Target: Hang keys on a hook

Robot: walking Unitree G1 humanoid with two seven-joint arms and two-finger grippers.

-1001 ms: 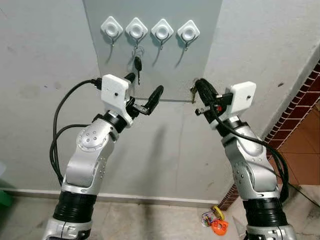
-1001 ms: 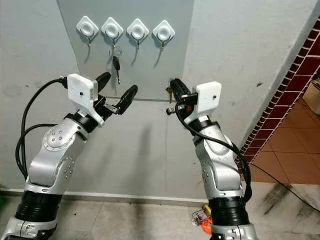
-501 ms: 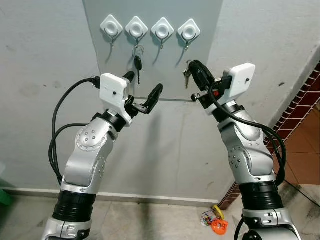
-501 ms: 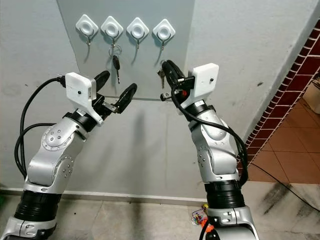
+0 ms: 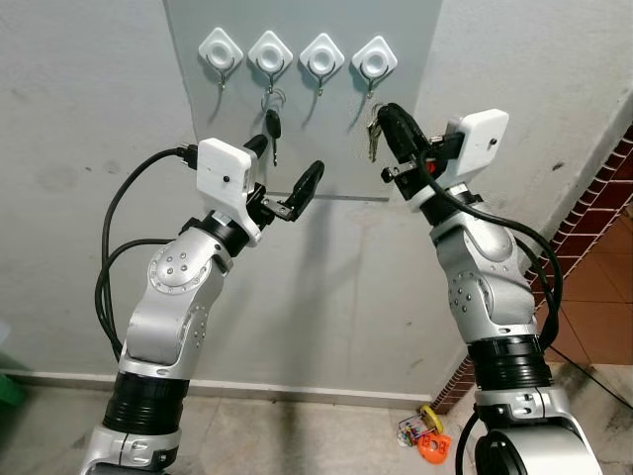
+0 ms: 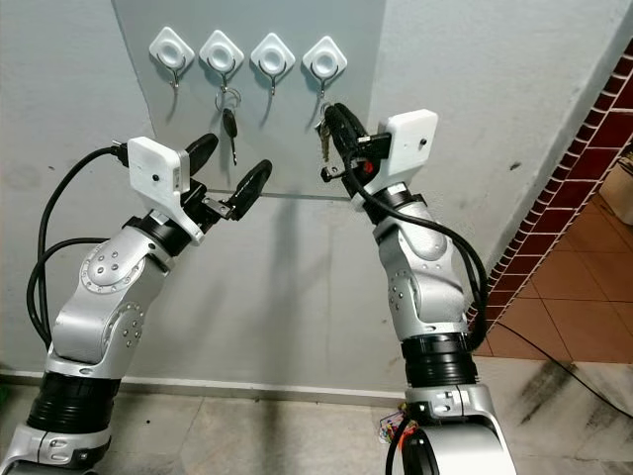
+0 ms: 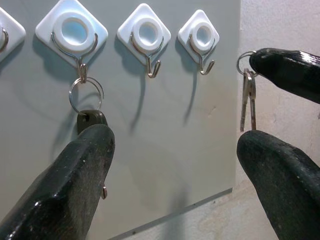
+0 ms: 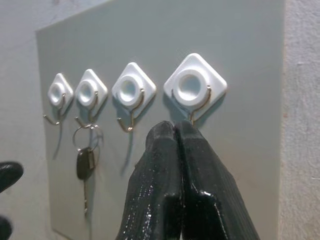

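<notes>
Four white diamond hooks are fixed in a row on a grey panel [image 5: 326,148] on the wall. A black-headed key [image 5: 272,127] hangs by its ring from the second hook from the left [image 5: 269,54]. My right gripper [image 5: 388,119] is shut on the ring of a silver key bunch [image 5: 372,141], which dangles just below the rightmost hook [image 5: 373,61]; the ring's contact with the hook cannot be made out. In the right wrist view the shut fingertips [image 8: 172,131] sit right under that hook [image 8: 195,85]. My left gripper [image 5: 285,168] stands open below the hung key, holding nothing.
A dark-red tiled wall [image 5: 593,228] meets the plastered wall at the right. A small colourful toy [image 5: 425,435] lies on the floor by my right side. Black cables loop beside both arms. A green object [image 5: 8,391] shows at the lower left edge.
My right gripper has risen with the silver keys from the panel's lower edge to just under the rightmost hook. The left arm has barely shifted.
</notes>
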